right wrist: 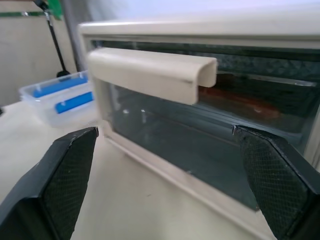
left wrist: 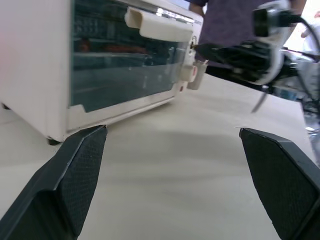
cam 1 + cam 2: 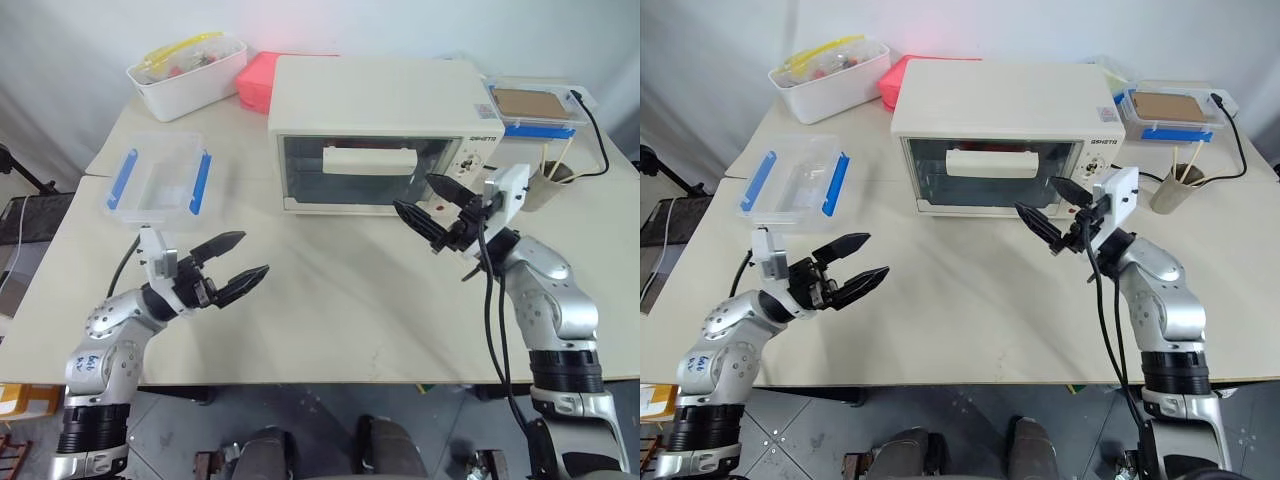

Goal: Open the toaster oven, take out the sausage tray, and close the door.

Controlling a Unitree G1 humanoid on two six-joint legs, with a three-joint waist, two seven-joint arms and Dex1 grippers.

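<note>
The cream-white toaster oven (image 3: pixel 375 100) stands at the back middle of the table. Its glass door (image 3: pixel 360 180) is shut, the cream bar handle (image 1: pixel 150 72) across its top. Through the glass the sausage tray (image 1: pixel 240 100) shows dimly as a reddish shape on the rack. My right gripper (image 3: pixel 413 192) hangs open just in front of the door's right end, near the control panel (image 3: pixel 468 160), touching nothing. My left gripper (image 3: pixel 252 254) is open and empty above the table, well in front of the oven's left corner.
A clear container with blue clips (image 3: pixel 158 182) sits left of the oven. Behind it are a white bin (image 3: pixel 187 72) and a pink box (image 3: pixel 258 80). At the back right are a blue-clipped box (image 3: pixel 530 108), a cup with sticks (image 3: pixel 548 182) and a black cable (image 3: pixel 600 130). A person's torso (image 2: pixel 230 20) shows beyond the table.
</note>
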